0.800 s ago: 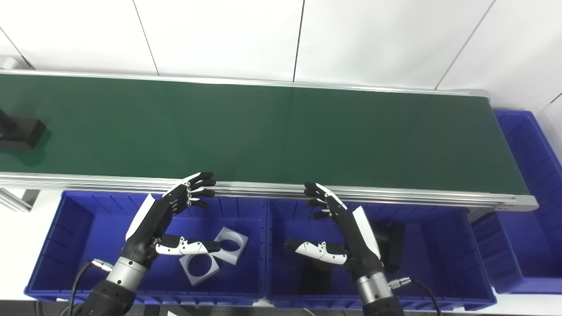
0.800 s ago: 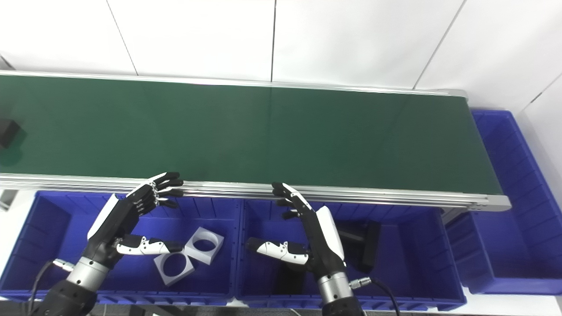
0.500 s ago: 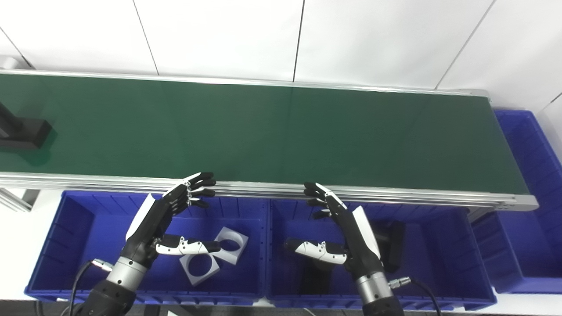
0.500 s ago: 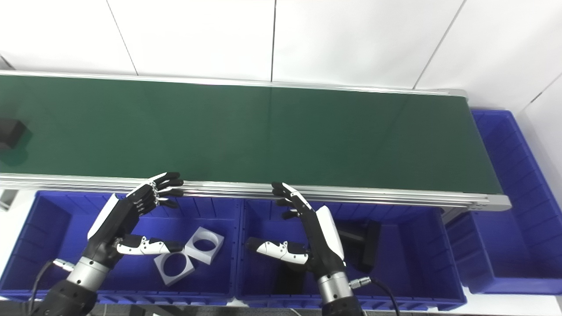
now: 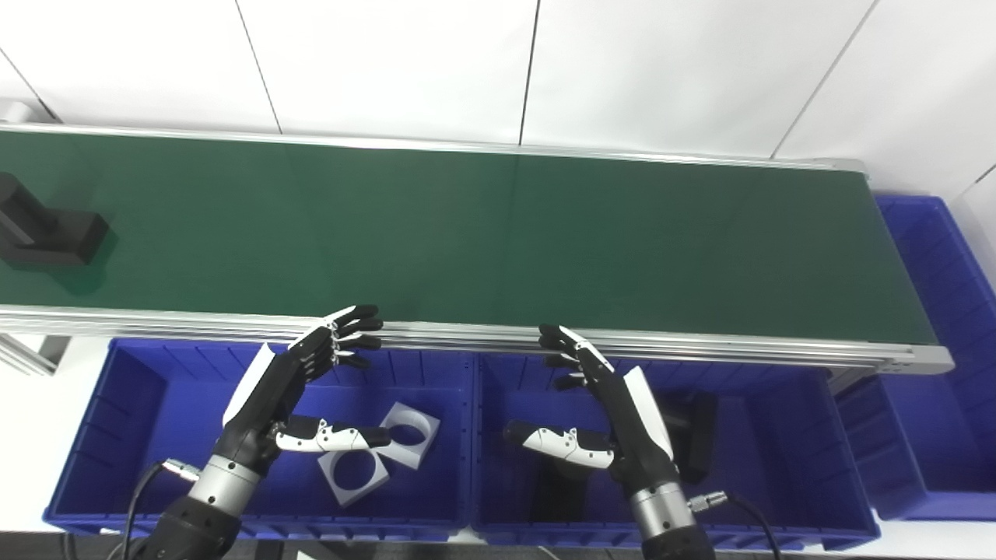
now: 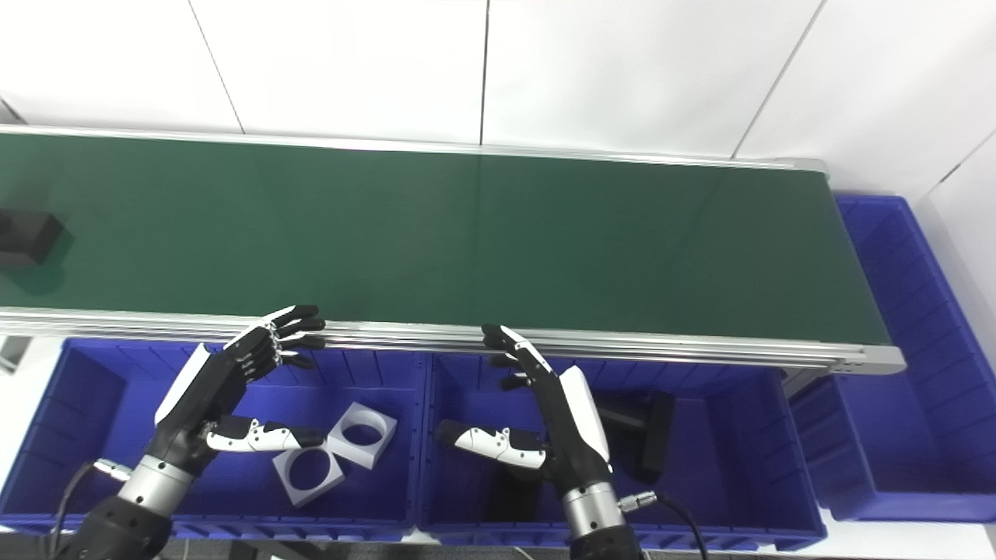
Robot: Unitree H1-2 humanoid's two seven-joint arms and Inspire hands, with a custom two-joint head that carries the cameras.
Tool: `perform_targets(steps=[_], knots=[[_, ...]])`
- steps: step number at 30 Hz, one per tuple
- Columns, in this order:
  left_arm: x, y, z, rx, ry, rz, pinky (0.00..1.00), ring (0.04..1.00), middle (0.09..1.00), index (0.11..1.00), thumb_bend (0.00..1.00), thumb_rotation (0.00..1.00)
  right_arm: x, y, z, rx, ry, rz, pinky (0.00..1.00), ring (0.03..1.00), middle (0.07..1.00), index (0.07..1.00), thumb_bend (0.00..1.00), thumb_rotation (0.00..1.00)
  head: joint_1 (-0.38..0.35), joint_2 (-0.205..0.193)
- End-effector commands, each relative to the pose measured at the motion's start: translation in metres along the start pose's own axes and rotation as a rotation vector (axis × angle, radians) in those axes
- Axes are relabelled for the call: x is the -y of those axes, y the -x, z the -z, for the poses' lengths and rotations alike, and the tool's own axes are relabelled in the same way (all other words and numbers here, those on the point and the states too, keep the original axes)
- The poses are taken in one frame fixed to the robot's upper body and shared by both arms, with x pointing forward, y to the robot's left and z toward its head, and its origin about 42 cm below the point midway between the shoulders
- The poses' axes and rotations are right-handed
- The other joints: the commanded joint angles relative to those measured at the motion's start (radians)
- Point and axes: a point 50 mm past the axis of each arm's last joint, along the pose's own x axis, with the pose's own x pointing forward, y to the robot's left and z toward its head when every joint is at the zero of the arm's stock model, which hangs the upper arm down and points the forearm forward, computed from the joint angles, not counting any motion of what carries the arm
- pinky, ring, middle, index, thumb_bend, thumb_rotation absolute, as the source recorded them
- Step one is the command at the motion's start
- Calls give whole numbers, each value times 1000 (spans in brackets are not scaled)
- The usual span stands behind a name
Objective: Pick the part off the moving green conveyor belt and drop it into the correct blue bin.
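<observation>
A black T-shaped part (image 5: 48,233) rides on the green conveyor belt (image 5: 482,233) at its far left end. My left hand (image 5: 292,389) hovers open over the left blue bin (image 5: 117,435), fingers spread and thumb out, far right of the part. Over the middle blue bin (image 5: 778,435) my right hand (image 5: 607,404) is likewise open and holds nothing. Both hands sit just below the belt's near metal rail.
Two white square plates with round holes (image 5: 381,451) lie in the left bin. Black parts (image 5: 692,432) lie in the middle bin, partly hidden by my right hand. A third blue bin (image 5: 949,350) stands past the belt's right end.
The black part has travelled to the right along the belt, coming further into view. Both hands have stayed where they were.
</observation>
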Motion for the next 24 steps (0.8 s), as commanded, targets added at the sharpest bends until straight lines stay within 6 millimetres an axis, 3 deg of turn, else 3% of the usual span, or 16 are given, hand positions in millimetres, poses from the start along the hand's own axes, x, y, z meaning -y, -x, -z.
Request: perform_targets(steps=[1, 10, 16, 20, 24], knots=[[-5, -2, -8, 68, -12, -19, 640, 748, 819, 844, 859, 172, 2, -3, -11, 43, -6, 18, 658, 771, 825, 849, 786, 448, 1, 1], [-5, -2, -8, 70, -19, -18, 640, 745, 818, 845, 853, 166, 2, -3, -11, 43, -8, 17, 653, 770, 825, 849, 781, 456, 13, -1], [1, -3, -8, 72, -11, -20, 641, 745, 812, 839, 866, 185, 7, 0, -9, 42, -4, 17, 658, 777, 834, 856, 775, 436, 115, -10], [9, -5, -8, 69, -25, -19, 628, 746, 817, 835, 871, 195, 13, 4, -7, 53, 7, 18, 650, 774, 828, 853, 760, 424, 228, -34], [18, -5, -7, 60, -18, -24, 624, 749, 820, 830, 881, 199, 19, 7, -3, 53, 9, 18, 649, 769, 827, 854, 746, 392, 292, -61]])
